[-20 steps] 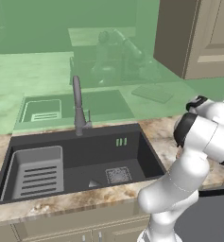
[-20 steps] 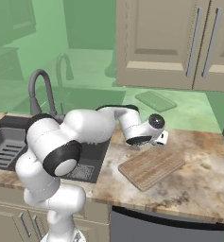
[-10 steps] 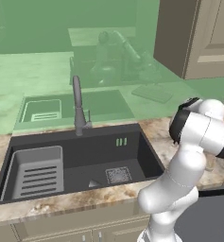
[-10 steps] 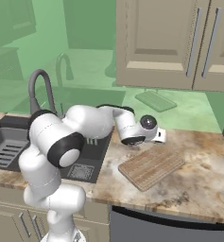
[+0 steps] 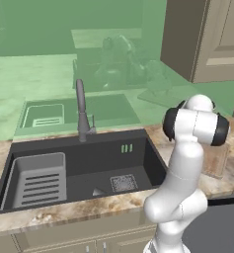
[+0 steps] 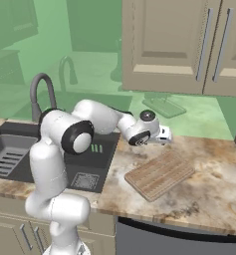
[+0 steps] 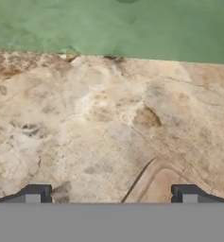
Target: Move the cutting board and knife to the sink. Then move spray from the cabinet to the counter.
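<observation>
Gripper (image 7: 111, 194) stands wide, nothing between its tips; hand view shows them low over marbled worktop (image 7: 99, 118), w/ a rounded corner of the board (image 7: 165, 184) just ahead betw. them and green wall beyond the worktop's back edge. Right base view: gripper (image 6: 162, 137) sits at the end of the arm, reaching across from the sink side, just above the worktop and just behind the board's far edge, not touching it.

Board (image 6: 159, 174) lies flat on the worktop (image 6: 214, 184), angled, right of the sink (image 6: 97, 159), near the front edge w/ bare stone around it on the right and behind. Left base view shows much less of it: only a strip of board (image 5: 217, 160) past the arm's elbow.

Left base view gives the full sink (image 5: 89, 168): dark basin, ribbed rack (image 5: 37, 180) at left, square drain, tall faucet (image 5: 81, 111) at back. Basin floor beside the rack is open but for a small grey pointed thing by the front wall.

Cabinet (image 6: 184, 45) hangs above the board, doors closed, bar handles. Knife and spray: can't tell where.
</observation>
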Robot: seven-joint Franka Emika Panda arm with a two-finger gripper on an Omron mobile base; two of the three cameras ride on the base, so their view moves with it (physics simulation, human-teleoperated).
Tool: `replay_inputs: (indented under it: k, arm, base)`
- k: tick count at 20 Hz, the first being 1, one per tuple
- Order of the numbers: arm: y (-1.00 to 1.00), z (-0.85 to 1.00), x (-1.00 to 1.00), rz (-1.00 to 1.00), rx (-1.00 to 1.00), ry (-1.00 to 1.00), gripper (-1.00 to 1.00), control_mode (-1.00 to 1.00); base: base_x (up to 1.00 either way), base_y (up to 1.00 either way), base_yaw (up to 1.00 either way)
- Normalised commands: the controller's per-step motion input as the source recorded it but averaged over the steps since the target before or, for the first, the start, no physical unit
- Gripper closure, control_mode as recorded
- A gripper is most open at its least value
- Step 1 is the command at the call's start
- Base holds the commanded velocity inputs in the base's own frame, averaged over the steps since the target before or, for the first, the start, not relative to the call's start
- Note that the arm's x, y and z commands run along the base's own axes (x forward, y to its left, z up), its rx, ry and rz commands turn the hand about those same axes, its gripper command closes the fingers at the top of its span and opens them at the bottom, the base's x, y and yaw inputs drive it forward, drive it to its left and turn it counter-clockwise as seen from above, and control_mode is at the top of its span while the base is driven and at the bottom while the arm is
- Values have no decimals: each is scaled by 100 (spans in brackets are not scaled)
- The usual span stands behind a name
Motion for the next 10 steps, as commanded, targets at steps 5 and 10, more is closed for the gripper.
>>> replay_inputs:
  k: [5, 10]
  arm:
    - [-20, -16, 31, 0, -8, 5, -100, -100]
    - [-41, -29, 10, 0, -4, 4, -100, -100]
  base:
    - [0, 0, 0]
    - [0, 0, 0]
